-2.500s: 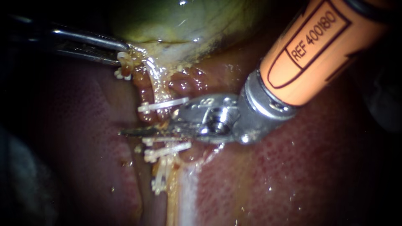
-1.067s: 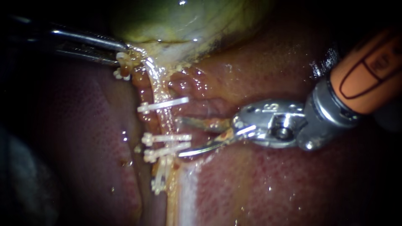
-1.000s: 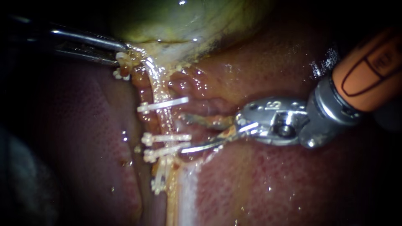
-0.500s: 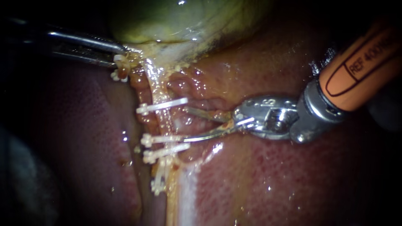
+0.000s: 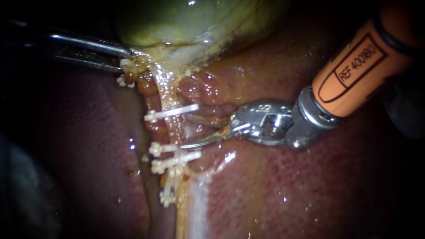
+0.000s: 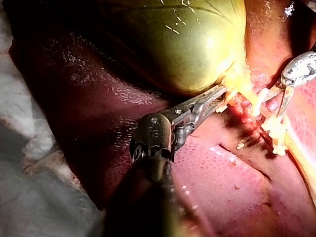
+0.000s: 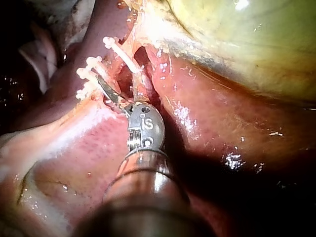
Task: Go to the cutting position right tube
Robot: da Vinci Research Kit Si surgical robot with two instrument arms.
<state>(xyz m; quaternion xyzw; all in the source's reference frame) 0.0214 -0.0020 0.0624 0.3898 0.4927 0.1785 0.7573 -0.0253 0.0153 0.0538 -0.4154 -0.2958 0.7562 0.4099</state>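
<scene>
Tube (image 5: 173, 126) vertical — right instrument (image 5: 187, 131) crosses, jaws open.

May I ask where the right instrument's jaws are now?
Endoscope view, centre: the right instrument, jaws open, reaches the tube from its right, between the upper clip and lower clips.

All around us is the liver (image 5: 310, 190), red and wet, like a soft floor. A bright light falls on the middle, and little white sparkles (image 5: 229, 156) shine where the liver is wet. Off to the left and right it turns dark, almost black. In the left wrist view we see a pale, crumpled sheet (image 6: 34, 197) lying just beside the liver's dark edge. We cannot tell what it is made of. In the right wrist view a deep shadow (image 7: 256, 207) lies on the liver.
</scene>
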